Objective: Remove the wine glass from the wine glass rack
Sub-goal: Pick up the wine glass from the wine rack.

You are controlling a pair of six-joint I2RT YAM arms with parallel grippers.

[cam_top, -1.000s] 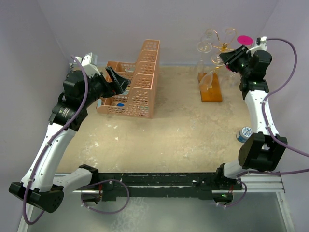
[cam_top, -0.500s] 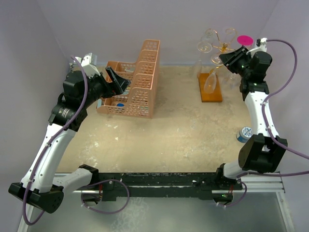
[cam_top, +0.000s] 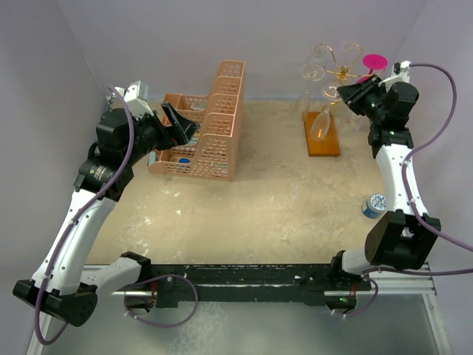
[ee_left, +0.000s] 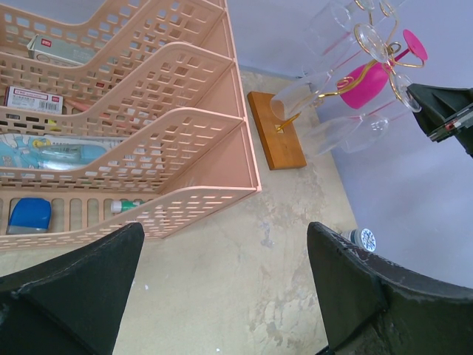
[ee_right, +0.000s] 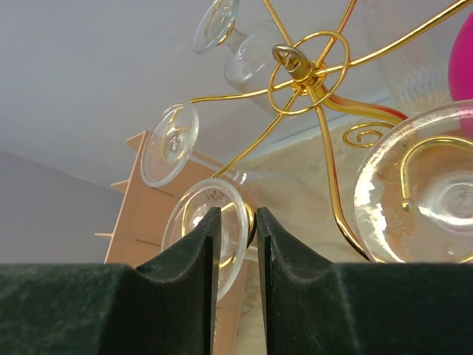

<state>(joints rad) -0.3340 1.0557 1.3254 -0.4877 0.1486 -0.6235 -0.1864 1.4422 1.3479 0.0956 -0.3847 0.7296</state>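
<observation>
The wine glass rack (cam_top: 342, 72) is a gold wire stand on an orange base (cam_top: 323, 137) at the back right. Several clear glasses and a pink one (cam_top: 375, 61) hang from it upside down. My right gripper (cam_top: 349, 92) is at the rack's top. In the right wrist view my right gripper (ee_right: 236, 222) is closing on the edge of the round foot of a clear wine glass (ee_right: 188, 214), next to a gold arm. That glass's bowl (cam_top: 320, 124) hangs tilted over the base. My left gripper (cam_top: 181, 122) is open and empty, far left.
A peach lattice basket (cam_top: 211, 129) with small items stands at the back left, under my left gripper (ee_left: 222, 296). A small bottle with a blue and white cap (cam_top: 373, 205) stands by the right arm. The rack (ee_left: 369, 37) also shows in the left wrist view. Walls close in behind and to the right.
My right gripper has shifted a little to the right at the rack's top, with the glass foot in it, and the glass bowl swung slightly. The left arm has not moved.
</observation>
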